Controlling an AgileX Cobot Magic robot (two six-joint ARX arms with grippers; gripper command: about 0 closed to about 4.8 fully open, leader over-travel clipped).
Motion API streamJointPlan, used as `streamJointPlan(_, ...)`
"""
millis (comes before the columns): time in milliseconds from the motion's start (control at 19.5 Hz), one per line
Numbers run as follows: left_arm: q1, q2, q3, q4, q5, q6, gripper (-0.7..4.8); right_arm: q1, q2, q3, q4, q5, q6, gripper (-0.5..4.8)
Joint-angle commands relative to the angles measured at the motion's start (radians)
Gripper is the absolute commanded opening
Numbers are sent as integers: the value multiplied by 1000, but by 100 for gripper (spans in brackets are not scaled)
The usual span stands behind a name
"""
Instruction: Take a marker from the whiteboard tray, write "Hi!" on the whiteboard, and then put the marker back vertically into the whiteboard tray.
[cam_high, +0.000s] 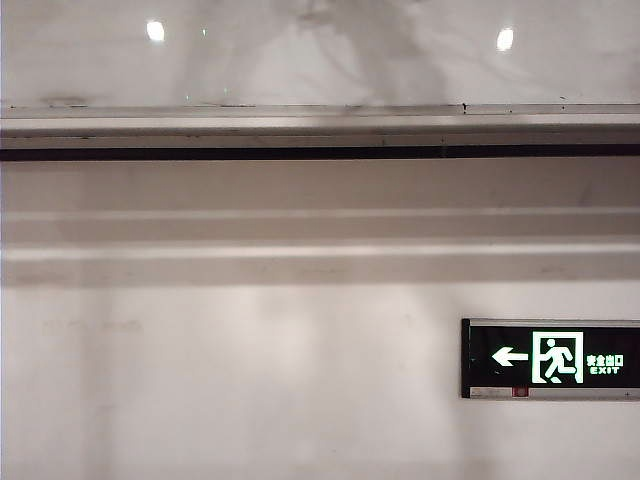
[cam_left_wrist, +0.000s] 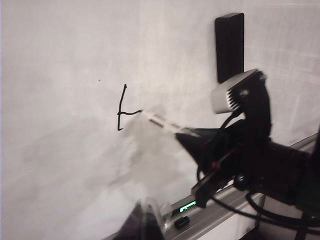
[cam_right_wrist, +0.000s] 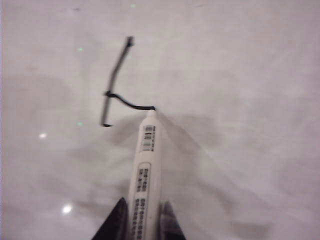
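Clamped on the white barrel of the marker (cam_right_wrist: 144, 187), the right claw (cam_right_wrist: 141, 220) presses the pen's tip against the whiteboard (cam_right_wrist: 240, 75), where the writing is only partly done. One upright black stroke (cam_right_wrist: 116, 80) stands on the glossy panel, and a wavy crossbar runs from its middle to the tip, which sits at the crossbar's far end. By that showing the letter "H" is about half drawn: its second upright, the "i" and the exclamation mark are all yet to come, as is the return of the marker, upright, to the tray.

Seen from the left wrist, the right arm's black claw (cam_left_wrist: 192, 137) reaches in from the side with the marker (cam_left_wrist: 162, 121) held slantwise to the board, its wrist camera (cam_left_wrist: 235, 95) perched above. The left claw (cam_left_wrist: 145, 220) hovers near the whiteboard tray (cam_left_wrist: 220, 212), well apart from the writing; only a blurred sliver of it shows, but it is clenched shut on nothing. A small dark object (cam_left_wrist: 181, 222) lies on the tray.

Farthest off, the exterior camera shows no arm, only the tray's ledge (cam_high: 320, 128) and a green exit sign (cam_high: 550, 358).
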Motion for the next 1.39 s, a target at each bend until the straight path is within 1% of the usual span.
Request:
streamJointPlan(51,0,-5,4,6,5,3,-6,-11,-17,5,0,59,0,-1)
streamJointPlan(103,0,-5,4,6,5,3,-6,-11,-19,5,2,55,0,-1)
streamJointPlan(257,0,-5,4,6,5,3,-6,-9,-59,5,27,-15,-21,-1)
streamJointPlan(308,0,-5,4,6,5,3,-6,-9,-71,5,72,-42,-44,-1)
streamJointPlan(411,0,-5,4,6,5,3,-6,-14,-75,5,127,-55,-96,-1)
streamJointPlan(462,0,-5,4,6,5,3,-6,-24,-74,5,127,-87,-127,-1)
streamJointPlan(513,0,-5,4,6,5,3,-6,-26,-72,5,126,-103,-127,-1)
streamJointPlan(1026,0,-5,4,8,19,3,-6,-42,-40,4,101,-90,-127,-1)
streamJointPlan(1232,0,-5,4,9,19,3,-6,-42,-39,4,67,-69,-127,-1)
streamJointPlan(1386,0,-5,4,8,19,3,-6,-48,-39,4,103,-72,-127,-1)
